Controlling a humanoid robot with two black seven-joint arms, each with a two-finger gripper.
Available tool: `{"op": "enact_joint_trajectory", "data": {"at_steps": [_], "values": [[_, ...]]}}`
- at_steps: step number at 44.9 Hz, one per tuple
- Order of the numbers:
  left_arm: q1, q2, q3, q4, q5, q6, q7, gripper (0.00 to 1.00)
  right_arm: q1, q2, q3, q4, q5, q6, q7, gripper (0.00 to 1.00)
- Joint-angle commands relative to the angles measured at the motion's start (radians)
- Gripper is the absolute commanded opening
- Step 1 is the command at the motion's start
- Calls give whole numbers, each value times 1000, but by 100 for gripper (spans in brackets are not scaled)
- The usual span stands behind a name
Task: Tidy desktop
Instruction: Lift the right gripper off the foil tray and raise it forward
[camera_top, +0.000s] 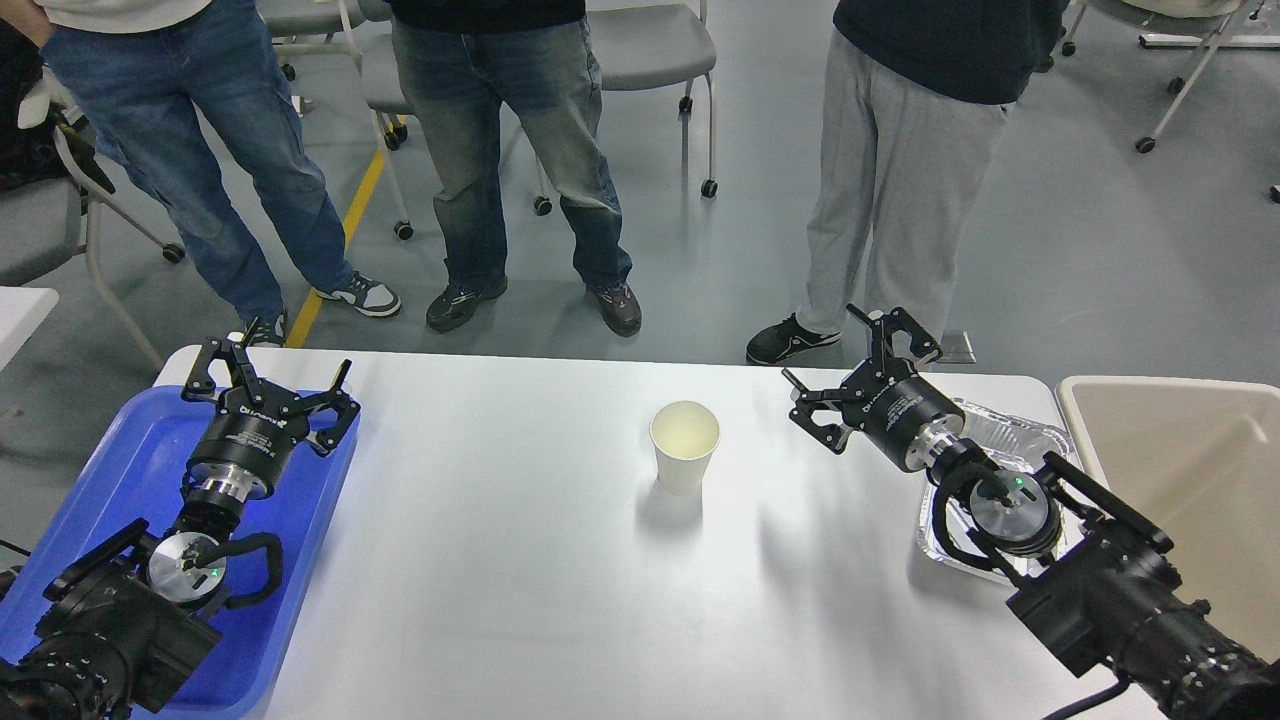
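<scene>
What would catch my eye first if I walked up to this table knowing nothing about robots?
Probably the two black arms: the left gripper hangs open over a blue tray, the right gripper open above a foil tray. Between them a lone paper cup stands upright mid-desktop, with three people's legs beyond.

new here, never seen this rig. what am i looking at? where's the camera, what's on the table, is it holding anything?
One picture, taken from the robot's own head, looking forward and down. The two black arms are its own. The left gripper hangs open over a blue tray; the right gripper is open too, above the white desktop. Neither holds anything. On the desktop stands an upright paper cup, midway between the arms. A foil tray lies under the right arm, and a beige bin sits at the right edge. Beyond the table are three people's legs and some chairs.
</scene>
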Motion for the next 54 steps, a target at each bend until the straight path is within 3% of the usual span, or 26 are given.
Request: {"op": "enact_joint_trajectory", "data": {"at_steps": [1, 13, 23, 38, 54], "values": [[0, 0, 0, 0, 0, 0, 0, 100, 90, -42, -46, 36, -105, 4, -9, 100], [0, 0, 0, 0, 0, 0, 0, 100, 287, -114, -282, 54, -145, 0, -32, 100], [0, 0, 1, 0, 0, 0, 0, 100, 587, -114, -673, 51, -145, -3, -44, 100], [0, 0, 1, 0, 0, 0, 0, 100, 879, 2, -1092, 39, -150, -2, -46, 100], [0, 0, 1, -2, 0, 0, 0, 100, 976, 120, -1442, 36, -357, -6, -51, 100]]}}
